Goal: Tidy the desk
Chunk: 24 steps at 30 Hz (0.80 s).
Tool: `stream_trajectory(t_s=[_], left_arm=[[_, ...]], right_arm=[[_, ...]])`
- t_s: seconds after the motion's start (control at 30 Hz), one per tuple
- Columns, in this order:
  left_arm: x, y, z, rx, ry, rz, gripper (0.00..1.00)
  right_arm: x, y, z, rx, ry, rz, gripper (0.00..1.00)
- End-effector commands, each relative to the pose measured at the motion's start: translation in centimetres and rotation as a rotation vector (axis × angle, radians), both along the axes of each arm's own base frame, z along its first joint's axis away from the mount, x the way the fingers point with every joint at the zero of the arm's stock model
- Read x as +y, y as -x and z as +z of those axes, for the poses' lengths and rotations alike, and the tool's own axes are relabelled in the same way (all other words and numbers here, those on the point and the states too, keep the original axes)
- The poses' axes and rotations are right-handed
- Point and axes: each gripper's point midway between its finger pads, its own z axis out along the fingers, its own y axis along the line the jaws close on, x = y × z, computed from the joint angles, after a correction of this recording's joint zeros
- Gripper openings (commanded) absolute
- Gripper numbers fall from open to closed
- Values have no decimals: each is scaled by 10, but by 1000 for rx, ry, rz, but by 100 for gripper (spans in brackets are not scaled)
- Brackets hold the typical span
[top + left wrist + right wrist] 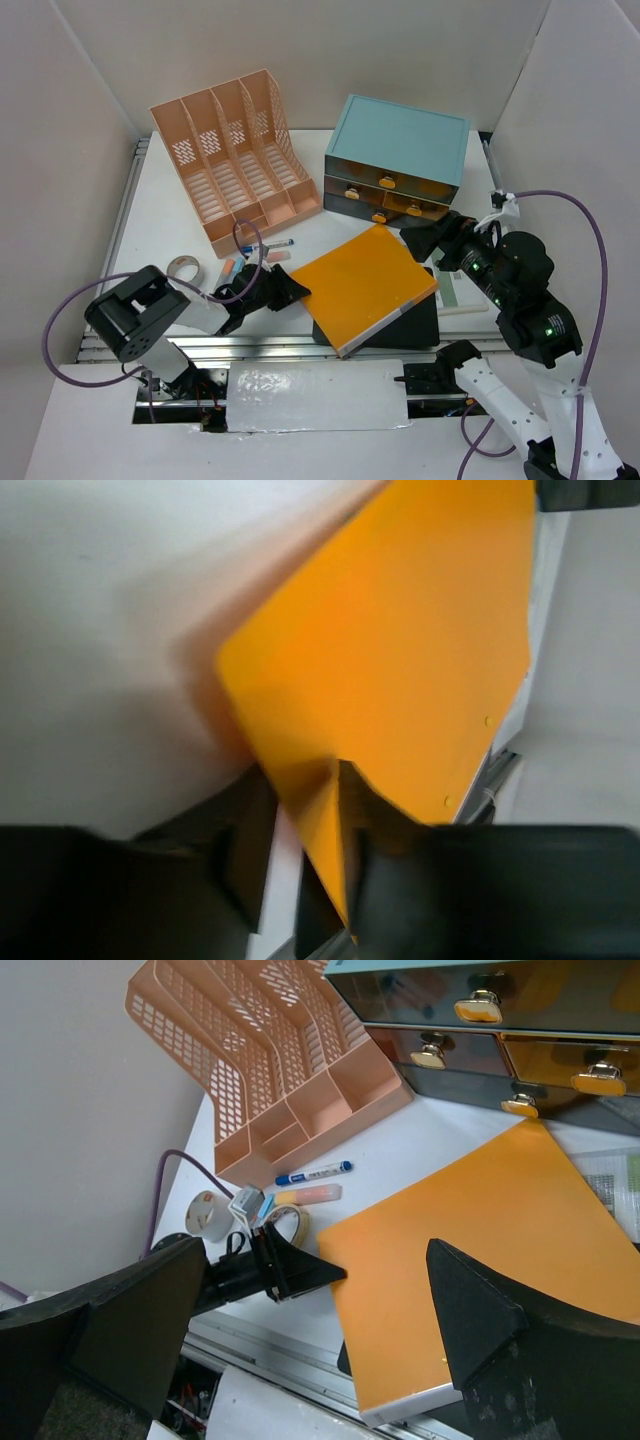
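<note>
Tabletop point(170, 215): white, walled on three sides, rail along the near edge, not in order.

Near edge: an orange book point(365, 283) lies skewed on a black pad point(425, 325), which sits just at the rail. The book is set diagonally, one corner pointing left.

Left claw point(290, 288): low on the tabletop, directly at that left corner. In the wrist view the corner sits between the two fingers point(245, 850), the book stretching away from the claw to the right. A pale gap shows beside one finger, so I cannot tell whether the claw has clenched on the corner or only brackets it.

Right claw point(418, 238): released and empty, fingers spread wide, above the book's far right corner and close to the drawers. The left arm is judged the nearer to a usable edge.

Middle ground: tape rolls point(183, 267) and a blue marker point(270, 244), loose and left of the book. A printed sheet point(450, 292) lies partly under the pad on the right.

Far side: a pink file rack point(235, 150) with empty slots and a teal drawer cabinet point(395, 155), standing side by side.

Writing: the marker label and the sheet's print are too small to read — no brand made out.
</note>
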Motion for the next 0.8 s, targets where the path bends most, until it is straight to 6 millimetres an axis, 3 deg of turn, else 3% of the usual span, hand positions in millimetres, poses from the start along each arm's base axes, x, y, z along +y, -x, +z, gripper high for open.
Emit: stream_trajectory(t_s=[0.0, 0.03, 0.07, 0.17, 0.3, 0.4, 0.47, 0.5, 0.53, 0.57, 0.6, 0.63, 0.67, 0.7, 0.73, 0.77], left_arm=[[11, 11, -25, 50, -42, -14, 38], [10, 10, -24, 48, -42, -18, 33], [9, 10, -24, 45, -45, -20, 21], [10, 9, -17, 34, -45, -20, 5], [20, 10, 3, 10, -82, 11, 0], [33, 5, 32, -27, -150, 64, 0], [32, -3, 73, -91, -127, 82, 0], [37, 2, 75, -64, -156, 76, 0], [31, -1, 100, -95, -128, 68, 0], [29, 2, 119, -115, -94, 54, 0], [28, 5, 130, -113, -83, 42, 0], [26, 8, 152, -117, -62, 33, 0], [25, 11, 164, -109, -47, 18, 0], [24, 14, 174, -106, -43, 8, 0], [24, 17, 198, -118, -33, -5, 0], [24, 20, 211, -122, -25, -11, 0]], right_arm=[[3, -5, 7, -32, -10, 9, 100], [4, -6, 7, -33, -11, 9, 100], [5, -5, 7, -36, -15, 16, 100], [8, -5, 6, -36, -22, 30, 100], [9, -8, 1, -29, -20, 32, 100], [12, -10, -3, -39, -21, 48, 100], [17, -11, 3, -86, -32, 72, 100], [25, -9, -5, -92, -22, 128, 100], [30, -7, -4, -121, -24, 163, 100], [36, -4, 8, -196, -39, 205, 100], [42, -2, -2, -207, -34, 252, 100], [54, 8, -1, -253, -32, 349, 100], [59, 15, 14, -354, -46, 397, 100], [65, 19, 4, -372, -44, 443, 100], [72, 31, 6, -423, -58, 519, 100], [72, 42, 26, -560, -76, 543, 100]])
